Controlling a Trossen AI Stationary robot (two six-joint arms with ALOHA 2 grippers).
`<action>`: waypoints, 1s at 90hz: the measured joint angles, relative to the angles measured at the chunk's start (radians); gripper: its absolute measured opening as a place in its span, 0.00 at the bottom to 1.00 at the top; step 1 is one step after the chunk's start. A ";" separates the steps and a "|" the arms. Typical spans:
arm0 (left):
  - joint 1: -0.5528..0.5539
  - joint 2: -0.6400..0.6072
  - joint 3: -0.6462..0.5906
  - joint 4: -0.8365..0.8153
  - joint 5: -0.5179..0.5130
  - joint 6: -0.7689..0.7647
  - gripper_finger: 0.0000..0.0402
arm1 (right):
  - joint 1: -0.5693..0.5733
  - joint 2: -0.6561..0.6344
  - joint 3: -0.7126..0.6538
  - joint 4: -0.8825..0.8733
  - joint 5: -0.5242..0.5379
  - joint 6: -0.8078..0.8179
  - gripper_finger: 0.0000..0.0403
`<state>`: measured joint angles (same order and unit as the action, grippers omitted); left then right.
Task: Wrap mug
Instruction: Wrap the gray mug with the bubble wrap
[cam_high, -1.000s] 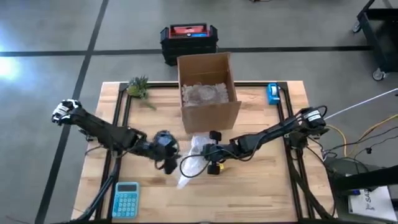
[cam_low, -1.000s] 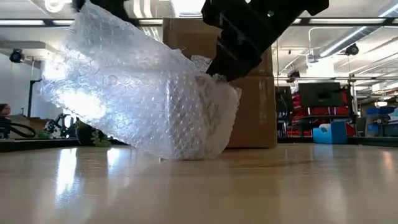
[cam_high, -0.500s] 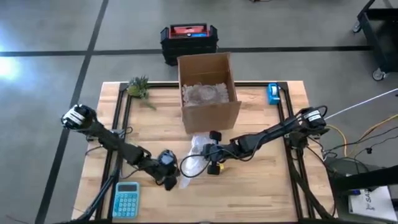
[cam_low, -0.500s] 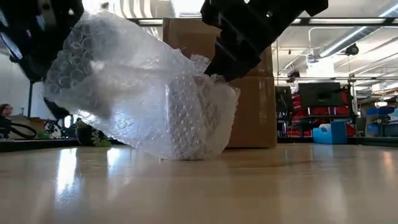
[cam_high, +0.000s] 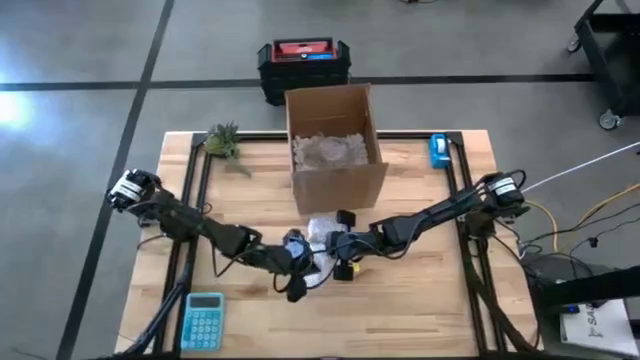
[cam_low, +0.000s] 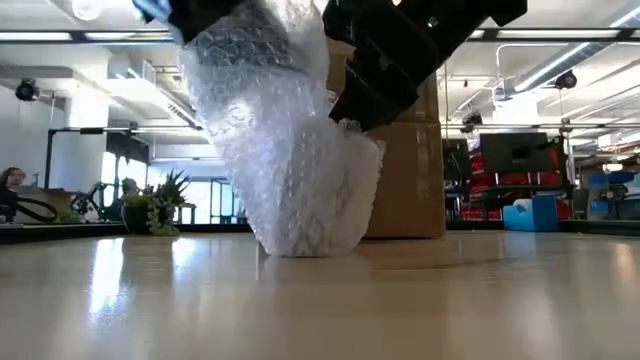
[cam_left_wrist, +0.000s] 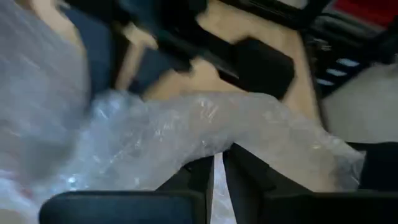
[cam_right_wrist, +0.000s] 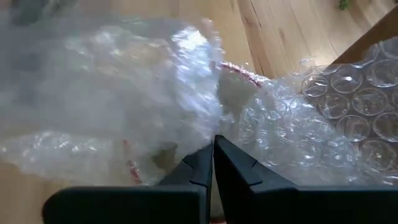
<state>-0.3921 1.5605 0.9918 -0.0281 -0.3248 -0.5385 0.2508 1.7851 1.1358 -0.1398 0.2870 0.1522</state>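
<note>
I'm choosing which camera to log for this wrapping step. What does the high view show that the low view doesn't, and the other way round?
Only the high view shows the blue calculator, the black and red case on the floor beyond the table, the bubble wrap inside the open cardboard box, and the left gripper and right gripper meeting at the bundle. Only the low view shows the bubble wrap bundle standing tall on the tabletop, and the room behind. Both show the box, the bundle and the small plant.

Clear bubble wrap (cam_low: 290, 150), brown box (cam_high: 335, 150)
</note>
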 joint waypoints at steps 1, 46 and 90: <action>0.002 0.000 0.004 -0.009 -0.012 0.003 0.05 | 0.000 0.000 0.000 0.000 0.000 0.000 0.01; 0.091 0.127 0.000 -0.015 -0.002 -0.047 0.05 | 0.000 -0.077 0.040 -0.148 -0.019 -0.002 0.01; 0.091 0.111 -0.005 -0.013 0.003 -0.047 0.05 | 0.018 -0.041 0.126 -0.173 -0.088 -0.031 0.01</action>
<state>-0.3008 1.6718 0.9863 -0.0410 -0.3214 -0.5858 0.2687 1.7439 1.2617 -0.3123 0.1991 0.1211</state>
